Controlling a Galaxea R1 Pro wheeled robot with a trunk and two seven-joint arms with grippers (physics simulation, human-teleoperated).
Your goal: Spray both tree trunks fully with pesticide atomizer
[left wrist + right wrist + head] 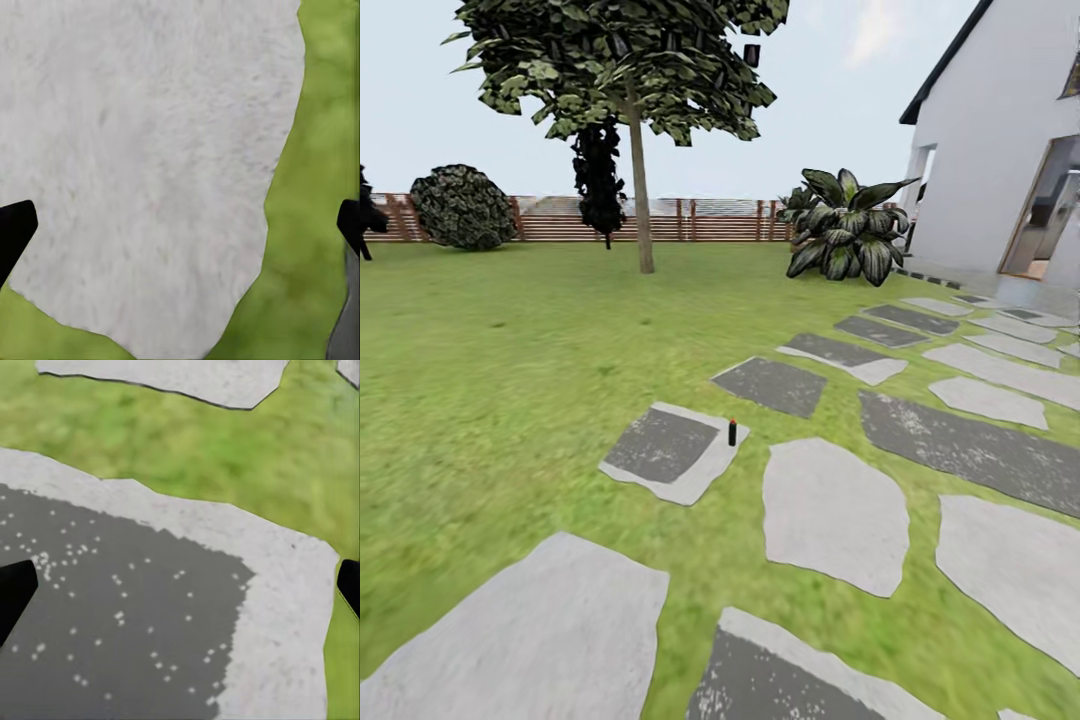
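The pesticide atomizer [732,432], a tiny dark bottle with a reddish top, stands upright on the light rim of a dark-centred paving stone [660,446] in the head view's middle. A tall tree [622,60] rises far back on the lawn, and its thin-looking straight trunk [642,200] stands in front of the fence. My left gripper [180,225] is open over a pale stone slab, nothing between its dark fingertips [15,229]. My right gripper [180,589] is open above a dark speckled slab, and it too holds nothing.
Stone paving slabs [830,510] run from the foreground to a white house [1000,150] at right. A broad-leaved plant [850,235] stands by the house. A round dark bush [462,207] and a narrow dark shrub [598,180] stand along the slatted wooden fence [690,220]. Green lawn [490,370] spreads left.
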